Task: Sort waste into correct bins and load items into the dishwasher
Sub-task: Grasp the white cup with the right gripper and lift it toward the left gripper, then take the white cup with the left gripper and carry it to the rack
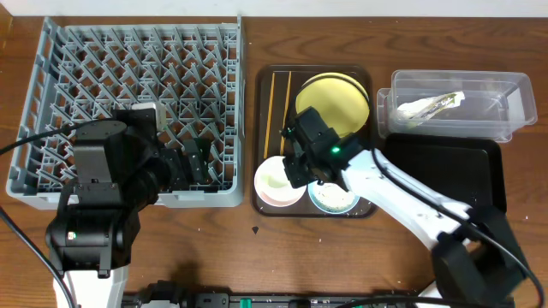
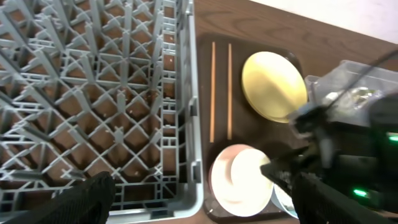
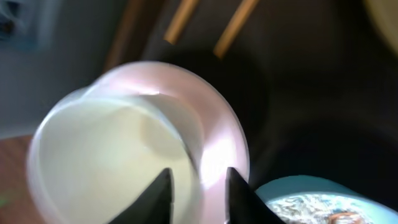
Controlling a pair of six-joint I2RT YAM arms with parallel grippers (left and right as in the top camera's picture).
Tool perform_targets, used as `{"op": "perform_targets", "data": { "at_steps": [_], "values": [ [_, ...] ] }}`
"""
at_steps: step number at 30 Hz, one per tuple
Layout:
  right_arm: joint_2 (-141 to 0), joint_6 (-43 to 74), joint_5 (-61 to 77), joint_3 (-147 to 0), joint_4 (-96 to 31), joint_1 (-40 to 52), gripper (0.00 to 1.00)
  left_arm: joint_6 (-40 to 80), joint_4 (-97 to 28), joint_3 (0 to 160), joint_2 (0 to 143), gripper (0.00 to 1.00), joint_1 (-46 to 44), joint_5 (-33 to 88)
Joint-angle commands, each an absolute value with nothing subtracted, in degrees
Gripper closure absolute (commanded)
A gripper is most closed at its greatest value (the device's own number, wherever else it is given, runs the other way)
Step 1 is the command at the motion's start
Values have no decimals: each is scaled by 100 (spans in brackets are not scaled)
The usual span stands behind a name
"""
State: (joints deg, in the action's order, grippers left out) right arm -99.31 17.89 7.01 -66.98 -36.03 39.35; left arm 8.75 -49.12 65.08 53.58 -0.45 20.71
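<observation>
My right gripper [image 1: 300, 171] is closing on the wall of the small white cup [image 3: 106, 155], one finger inside it and one outside. The cup is in the white bowl [image 3: 217, 130] at the front left of the brown serving tray [image 1: 265, 85]. The light blue bowl [image 1: 336, 198] beside it holds rice-like scraps [image 3: 311, 208]. The yellow plate [image 1: 338, 98] and two chopsticks [image 1: 281, 98] lie further back on the tray. My left gripper [image 2: 208, 202] is open and empty above the grey dish rack's [image 1: 51, 171] front right corner.
The clear tub [image 1: 514, 94] at the back right holds a pale crumpled piece with some green [image 1: 428, 105]. The black tray [image 1: 445, 171] lies in front of the tub, under my right arm. The rack holds no dishes.
</observation>
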Motion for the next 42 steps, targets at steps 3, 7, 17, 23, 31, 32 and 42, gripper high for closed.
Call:
{"op": "perform_targets", "data": {
  "at_steps": [3,7,17,23,31,32,42],
  "values": [
    [-9970,1890,674,-6702,-3743,3889,99,871,-4901,6657,5349,9,-56,2526],
    [-9485,1865,696,-6890,-4023,3656,99,1149,-4856,6657,5349,9,-56,2808],
    [-7813,421,3638,-7183,-3763,2307,99,1881,-4213,6657,5487,9,-58,4965],
    [-7658,34,7035,-7183,-2803,1916,99,1885,-3994,6657,5774,9,-58,6755],
    [-7695,220,7352,-7183,-2130,2261,99,1876,-3994,6657,5920,16,-58,7813],
    [-7695,333,7231,-7183,-2029,2305,99,1876,-3992,6657,5920,18,-58,7911],
    [-7719,836,6429,-7183,-1345,2700,99,1876,-3977,6657,5909,24,-58,8495]
  ]
}}
